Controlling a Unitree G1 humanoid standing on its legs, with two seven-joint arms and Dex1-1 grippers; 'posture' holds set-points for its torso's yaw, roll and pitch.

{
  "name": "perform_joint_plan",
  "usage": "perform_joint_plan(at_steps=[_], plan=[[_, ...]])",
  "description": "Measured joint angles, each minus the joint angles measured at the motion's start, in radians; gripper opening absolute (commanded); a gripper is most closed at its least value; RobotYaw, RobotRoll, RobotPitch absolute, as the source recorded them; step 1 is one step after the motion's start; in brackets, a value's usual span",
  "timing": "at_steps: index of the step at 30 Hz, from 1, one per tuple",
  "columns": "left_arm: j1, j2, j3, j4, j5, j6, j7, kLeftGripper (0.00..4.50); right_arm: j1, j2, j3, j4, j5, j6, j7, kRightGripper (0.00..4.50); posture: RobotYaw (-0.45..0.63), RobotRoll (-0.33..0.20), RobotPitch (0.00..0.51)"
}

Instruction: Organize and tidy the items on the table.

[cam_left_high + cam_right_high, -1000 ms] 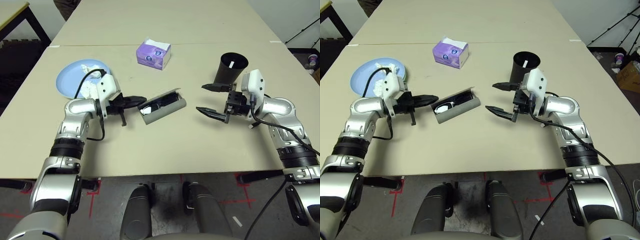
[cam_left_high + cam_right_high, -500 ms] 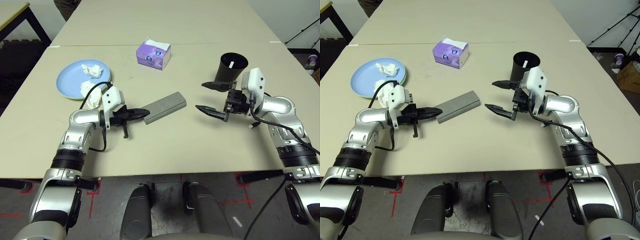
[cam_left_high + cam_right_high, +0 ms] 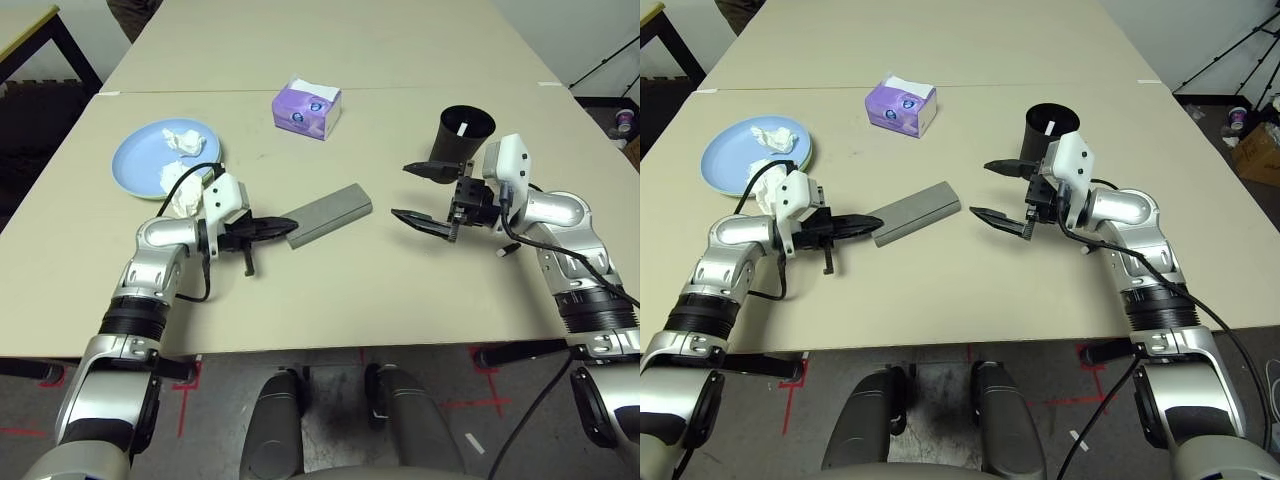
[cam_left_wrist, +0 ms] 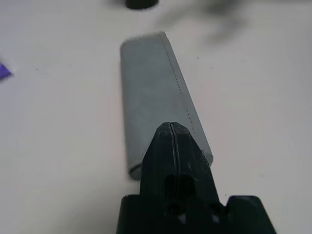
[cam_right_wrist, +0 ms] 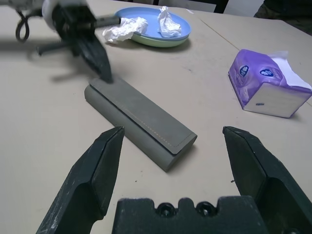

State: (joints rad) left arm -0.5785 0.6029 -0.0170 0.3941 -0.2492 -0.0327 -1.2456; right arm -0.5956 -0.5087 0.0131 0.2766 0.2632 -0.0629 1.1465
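A grey glasses case (image 3: 330, 214) lies closed and slanted at the middle of the table (image 3: 330, 290). My left gripper (image 3: 288, 222) is shut, its tip touching the case's near left end (image 4: 161, 102). To the right of the case my right gripper (image 3: 403, 194) stands open and holds nothing, its jaws facing the case (image 5: 141, 122). A black cup (image 3: 462, 135) stands upright just behind it. At the left, a light blue plate (image 3: 135, 160) rests on a pale green one (image 5: 161, 43). A tissue wad (image 3: 182, 140) lies on it and another wad (image 3: 180, 195) at its near edge.
A purple tissue box (image 3: 307, 108) sits behind the case. A white pen end (image 3: 508, 249) shows by my right forearm. A second beige table (image 3: 330, 50) joins at the back, and a yellow-edged table (image 3: 25, 25) stands at the far left.
A second ago the case lay open with dark glasses inside; its lid is now shut. My left gripper has dropped nearer to me, to the case's end. The right arm has held still.
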Motion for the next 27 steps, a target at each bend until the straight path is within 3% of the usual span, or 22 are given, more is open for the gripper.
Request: perform_joint_plan(at_steps=[5, 11, 13, 18, 23, 27], plan=[[0.006, 0.029, 0.048, -0.149, -0.056, 0.081, 0.033, 0.04, 0.007, -0.001, 0.0, 0.0, 0.0, 0.0, -0.001, 4.5, -0.01, 0.0, 0.161], [-0.038, 0.005, 0.088, -0.185, -0.097, 0.158, 0.129, 0.04, 0.008, -0.003, 0.0, 0.011, 0.003, 0.017, -0.002, 4.5, -0.01, 0.0, 0.156], [-0.057, -0.012, 0.095, -0.186, -0.107, 0.161, 0.151, 0.56, 0.003, -0.004, -0.001, 0.023, 0.009, 0.027, -0.003, 4.5, -0.01, 0.0, 0.156], [-0.066, -0.064, 0.051, -0.189, -0.11, 0.149, 0.133, 2.4, -0.012, -0.013, -0.003, 0.038, 0.013, 0.035, -0.005, 4.5, -0.03, 0.0, 0.159], [-0.067, -0.04, -0.017, -0.18, -0.102, 0.125, 0.018, 4.32, -0.012, -0.038, -0.004, 0.039, 0.013, 0.038, -0.003, 4.5, -0.04, 0.0, 0.169], [-0.072, -0.028, -0.064, -0.168, -0.1, 0.11, -0.084, 4.45, -0.023, -0.069, -0.002, 0.048, 0.011, 0.046, 0.014, 4.5, -0.05, 0.0, 0.175]])
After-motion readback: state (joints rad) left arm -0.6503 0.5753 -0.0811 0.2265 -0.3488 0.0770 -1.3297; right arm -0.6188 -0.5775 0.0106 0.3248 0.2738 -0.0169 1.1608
